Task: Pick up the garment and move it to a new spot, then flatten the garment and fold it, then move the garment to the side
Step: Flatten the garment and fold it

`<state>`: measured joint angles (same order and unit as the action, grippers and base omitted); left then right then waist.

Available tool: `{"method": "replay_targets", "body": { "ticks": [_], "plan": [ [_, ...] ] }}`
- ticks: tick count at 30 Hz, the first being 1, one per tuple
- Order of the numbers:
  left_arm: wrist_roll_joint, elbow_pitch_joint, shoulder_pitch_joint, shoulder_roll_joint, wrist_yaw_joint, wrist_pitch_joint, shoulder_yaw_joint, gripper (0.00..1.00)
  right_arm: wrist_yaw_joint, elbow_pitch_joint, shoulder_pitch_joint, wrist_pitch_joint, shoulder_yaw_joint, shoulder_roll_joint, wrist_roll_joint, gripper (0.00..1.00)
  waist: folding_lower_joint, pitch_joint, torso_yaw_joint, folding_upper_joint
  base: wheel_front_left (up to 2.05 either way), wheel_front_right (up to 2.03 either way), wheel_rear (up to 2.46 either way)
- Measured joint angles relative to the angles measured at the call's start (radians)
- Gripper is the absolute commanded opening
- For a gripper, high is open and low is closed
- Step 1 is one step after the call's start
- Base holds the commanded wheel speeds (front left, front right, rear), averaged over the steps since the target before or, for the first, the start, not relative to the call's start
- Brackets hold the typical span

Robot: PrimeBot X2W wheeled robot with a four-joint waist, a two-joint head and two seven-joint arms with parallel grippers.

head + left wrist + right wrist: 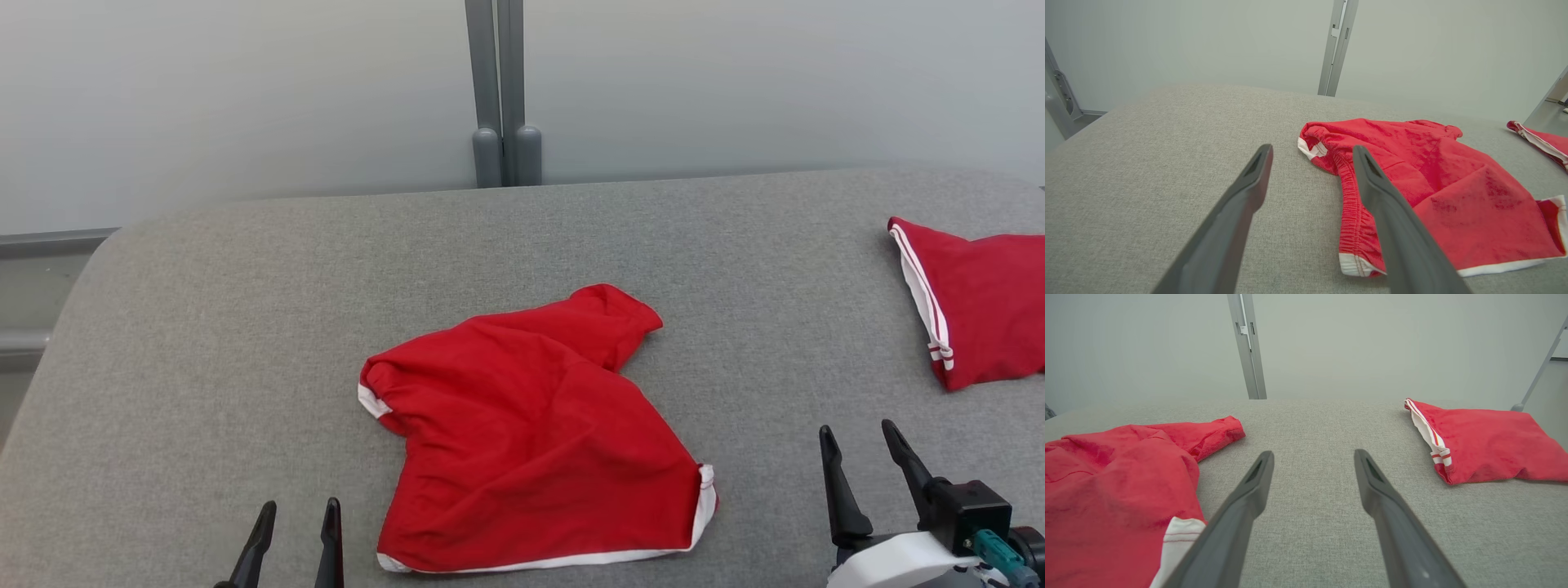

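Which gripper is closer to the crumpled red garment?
Left. Left gripper sits just beside the garment, at its left edge; right gripper stands farther off, past its right corner.

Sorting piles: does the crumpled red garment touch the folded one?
Apart. Head view shows bare grey surface between the crumpled garment and the folded garment.

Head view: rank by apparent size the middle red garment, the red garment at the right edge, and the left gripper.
1. middle red garment
2. red garment at the right edge, cropped by the frame, so true size unsure
3. left gripper, also cropped
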<state>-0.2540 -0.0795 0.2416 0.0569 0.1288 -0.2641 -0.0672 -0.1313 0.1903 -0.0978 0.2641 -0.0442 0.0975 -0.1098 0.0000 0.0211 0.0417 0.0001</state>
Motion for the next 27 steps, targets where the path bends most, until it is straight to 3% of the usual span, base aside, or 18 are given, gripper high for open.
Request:
{"method": "replay_targets", "body": {
  "ticks": [3,7,13,19,27],
  "plan": [
    [-0.028,-0.022,0.0,0.024,0.0,0.0,-0.031,1.0,0.0,-0.008,0.003,0.0,0.024,-0.016,-0.012,1.0,0.0,-0.002,0.0,0.0,0.0,0.0,0.0],
    [-0.071,-0.066,-0.007,0.084,0.0,0.0,-0.082,1.0,0.0,0.03,0.015,-0.003,0.15,-0.031,-0.03,1.0,0.0,-0.008,0.0,0.0,0.0,0.0,0.0],
    [-0.18,-0.152,-0.031,0.21,0.0,0.017,-0.259,1.0,0.0,0.052,0.038,-0.163,0.286,-0.037,-0.059,1.0,0.0,-0.021,0.004,-0.0001,0.0,0.0,0.0],
    [-0.268,-0.177,-0.114,0.309,0.0,0.039,-0.421,1.0,0.0,-0.014,0.026,-0.288,0.276,-0.037,-0.051,1.0,0.0,-0.05,0.01,0.0,0.0,0.0,0.0],
    [-0.357,-0.222,-0.201,0.36,0.0,0.043,-0.541,1.0,0.0,-0.107,-0.001,-0.425,0.239,-0.036,-0.019,1.0,0.0,-0.077,0.01,0.0,0.0,0.0,0.0]
  ]
}}
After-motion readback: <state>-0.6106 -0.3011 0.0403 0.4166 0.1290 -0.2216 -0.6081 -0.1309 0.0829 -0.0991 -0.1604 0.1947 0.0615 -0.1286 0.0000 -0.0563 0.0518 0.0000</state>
